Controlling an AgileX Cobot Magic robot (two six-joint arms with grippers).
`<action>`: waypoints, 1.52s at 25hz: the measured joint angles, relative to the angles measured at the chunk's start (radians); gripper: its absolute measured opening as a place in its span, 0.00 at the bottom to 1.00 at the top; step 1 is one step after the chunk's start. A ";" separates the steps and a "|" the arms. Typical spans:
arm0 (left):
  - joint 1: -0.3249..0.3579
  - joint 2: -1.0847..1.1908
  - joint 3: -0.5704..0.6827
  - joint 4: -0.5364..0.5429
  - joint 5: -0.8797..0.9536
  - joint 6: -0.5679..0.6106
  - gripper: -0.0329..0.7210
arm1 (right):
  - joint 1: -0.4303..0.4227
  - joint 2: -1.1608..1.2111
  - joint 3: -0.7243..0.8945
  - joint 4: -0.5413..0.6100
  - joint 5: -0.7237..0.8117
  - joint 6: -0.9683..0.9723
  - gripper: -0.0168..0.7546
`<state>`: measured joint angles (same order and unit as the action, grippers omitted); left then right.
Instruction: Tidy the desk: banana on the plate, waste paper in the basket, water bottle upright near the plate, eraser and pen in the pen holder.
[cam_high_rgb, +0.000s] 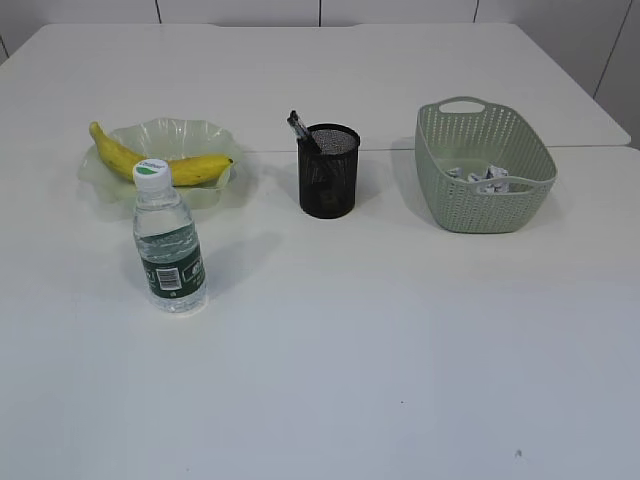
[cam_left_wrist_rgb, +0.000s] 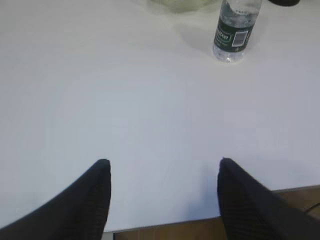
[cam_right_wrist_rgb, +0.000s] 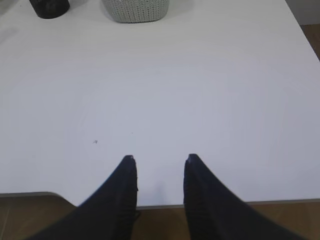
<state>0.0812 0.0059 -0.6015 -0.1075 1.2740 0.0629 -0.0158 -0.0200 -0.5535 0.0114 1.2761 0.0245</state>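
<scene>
A yellow banana (cam_high_rgb: 160, 163) lies on the pale green plate (cam_high_rgb: 215, 131) at the back left. A water bottle (cam_high_rgb: 169, 244) stands upright just in front of the plate; it also shows in the left wrist view (cam_left_wrist_rgb: 235, 30). A black mesh pen holder (cam_high_rgb: 328, 172) holds a pen (cam_high_rgb: 300, 128); the eraser is not visible. Crumpled waste paper (cam_high_rgb: 488, 178) lies in the green basket (cam_high_rgb: 450, 185). My left gripper (cam_left_wrist_rgb: 164, 162) is open and empty over the table's front edge. My right gripper (cam_right_wrist_rgb: 159, 159) is open and empty over the front edge too. Neither gripper shows in the exterior view.
The white table's front edge (cam_left_wrist_rgb: 200, 219) lies just under both grippers. In the right wrist view the basket (cam_right_wrist_rgb: 135, 10) and pen holder (cam_right_wrist_rgb: 49, 7) sit at the top. A seam (cam_high_rgb: 590, 147) between two tabletops runs at the back right.
</scene>
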 joint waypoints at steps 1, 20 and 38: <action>0.000 0.000 0.015 0.000 0.000 0.000 0.67 | 0.000 0.000 0.000 0.000 0.000 -0.007 0.33; 0.000 0.000 0.075 0.083 -0.147 0.000 0.69 | 0.000 0.000 0.049 -0.067 -0.117 -0.024 0.34; 0.000 0.000 0.081 0.022 -0.162 0.000 0.79 | 0.000 0.000 0.051 -0.067 -0.121 -0.024 0.35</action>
<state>0.0812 0.0059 -0.5209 -0.0853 1.1117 0.0630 -0.0158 -0.0200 -0.5026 -0.0560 1.1551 0.0000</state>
